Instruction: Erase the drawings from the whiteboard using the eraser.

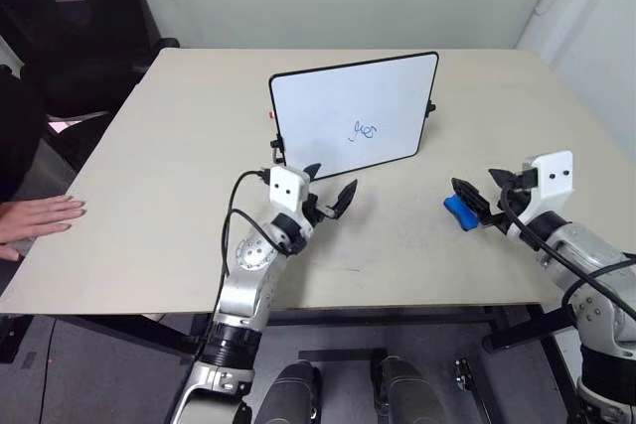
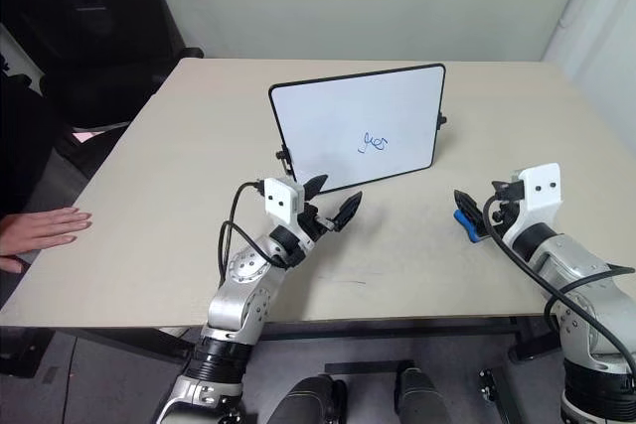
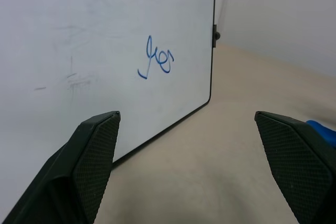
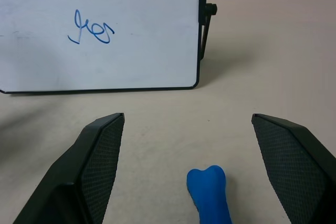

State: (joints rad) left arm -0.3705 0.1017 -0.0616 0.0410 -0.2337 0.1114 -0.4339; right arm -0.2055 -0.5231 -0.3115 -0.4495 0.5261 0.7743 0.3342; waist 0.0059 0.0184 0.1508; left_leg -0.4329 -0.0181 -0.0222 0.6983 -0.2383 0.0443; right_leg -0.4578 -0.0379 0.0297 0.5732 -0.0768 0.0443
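The whiteboard (image 1: 328, 96) stands propped at a tilt in the middle of the table, black-framed, with the drawings (image 1: 365, 131), a small blue scribble, low on its face. My left gripper (image 1: 333, 191) hangs open just in front of the board's lower edge, with nothing between its fingers. The eraser (image 1: 459, 212), a small bright blue block, lies on the table to the right of the board. My right gripper (image 1: 477, 196) is open right at it. In the right wrist view the eraser (image 4: 209, 192) lies between the spread fingers (image 4: 100, 150), and neither finger touches it.
A person's hand (image 1: 35, 217) rests flat on the table's left edge. A black chair (image 1: 70, 27) stands at the back left. The tan table (image 1: 179, 146) is bare around the board, with its front edge beneath my arms.
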